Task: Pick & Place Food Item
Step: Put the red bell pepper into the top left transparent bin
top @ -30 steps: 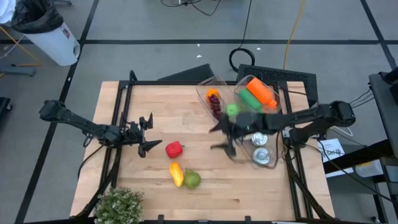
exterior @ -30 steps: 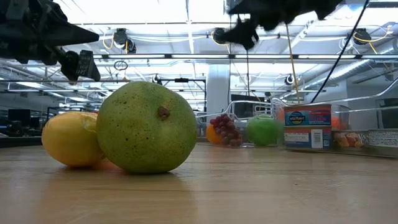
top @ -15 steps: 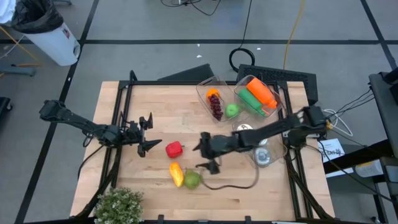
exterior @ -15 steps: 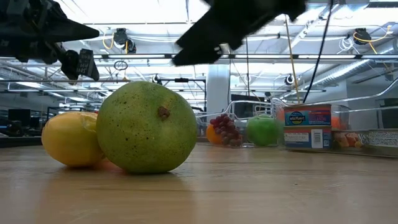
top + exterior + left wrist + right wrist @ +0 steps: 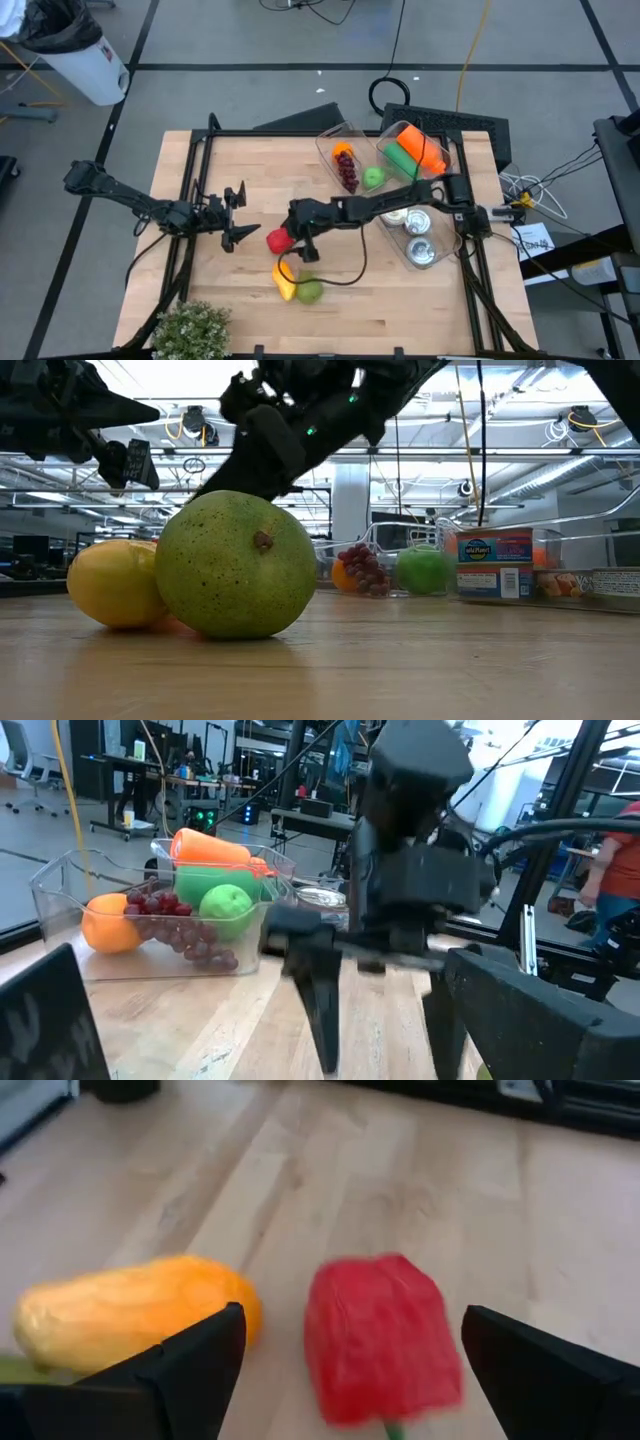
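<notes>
Currently my right hand (image 5: 292,238), fingers spread wide and empty, hovers over the red pepper (image 5: 378,1335) lying on the counter (image 5: 390,300) beside the yellow fruit (image 5: 125,1313). Approach step; next, lower and close. Left hand (image 5: 232,214) waits nearby, open.

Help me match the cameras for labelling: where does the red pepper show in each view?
High view: red pepper at mid-table, right beside the right gripper.
Low view: not visible; the green fruit fills the foreground.
Left wrist view: not in it.
Right wrist view: at picture centre, with the open right gripper around it.
Shared landmark: the yellow fruit, beside the pepper in the high and right wrist views and beside the green fruit in the low view.
</notes>
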